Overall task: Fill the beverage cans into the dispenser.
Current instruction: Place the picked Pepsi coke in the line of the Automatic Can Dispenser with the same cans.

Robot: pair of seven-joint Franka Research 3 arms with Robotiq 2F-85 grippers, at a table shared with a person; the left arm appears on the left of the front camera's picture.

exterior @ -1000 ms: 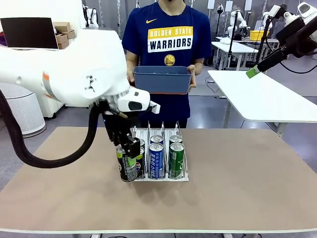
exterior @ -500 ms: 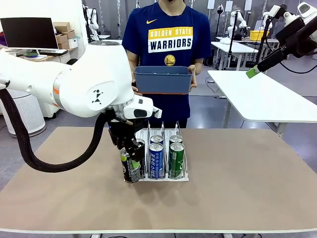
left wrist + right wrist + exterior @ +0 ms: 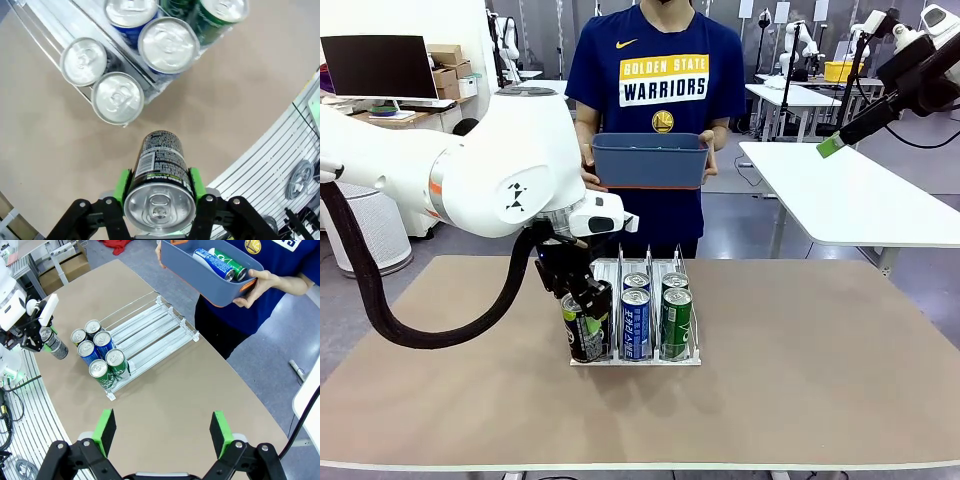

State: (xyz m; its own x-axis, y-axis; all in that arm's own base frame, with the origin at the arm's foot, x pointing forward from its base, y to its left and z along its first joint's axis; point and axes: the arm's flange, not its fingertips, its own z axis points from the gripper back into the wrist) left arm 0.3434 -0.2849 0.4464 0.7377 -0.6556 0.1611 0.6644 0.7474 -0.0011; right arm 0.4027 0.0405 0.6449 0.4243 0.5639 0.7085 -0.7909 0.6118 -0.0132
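My left gripper (image 3: 582, 303) is shut on a dark beverage can with a yellow-green band (image 3: 582, 335), held upright at the front left corner of the dispenser (image 3: 686, 357). In the left wrist view the green pads (image 3: 122, 185) clamp this can (image 3: 160, 155), a short gap from the front can of the nearest lane (image 3: 118, 97). Several cans stand at the front of the dispenser's lanes, blue (image 3: 635, 325) and green (image 3: 676, 322) among them. My right gripper (image 3: 162, 427) hangs open high over the table's right side, holding nothing.
A person at the far side holds a blue-grey bin (image 3: 650, 160) with a blue can (image 3: 212, 259) and a green can (image 3: 234, 269) lying inside. The rear of the dispenser lanes (image 3: 150, 327) is bare. Bare tabletop (image 3: 820, 340) lies right of the rack.
My left arm has swung round and carried the dark can slightly right, closer to the dispenser's front left corner. The right gripper has stayed where it was.
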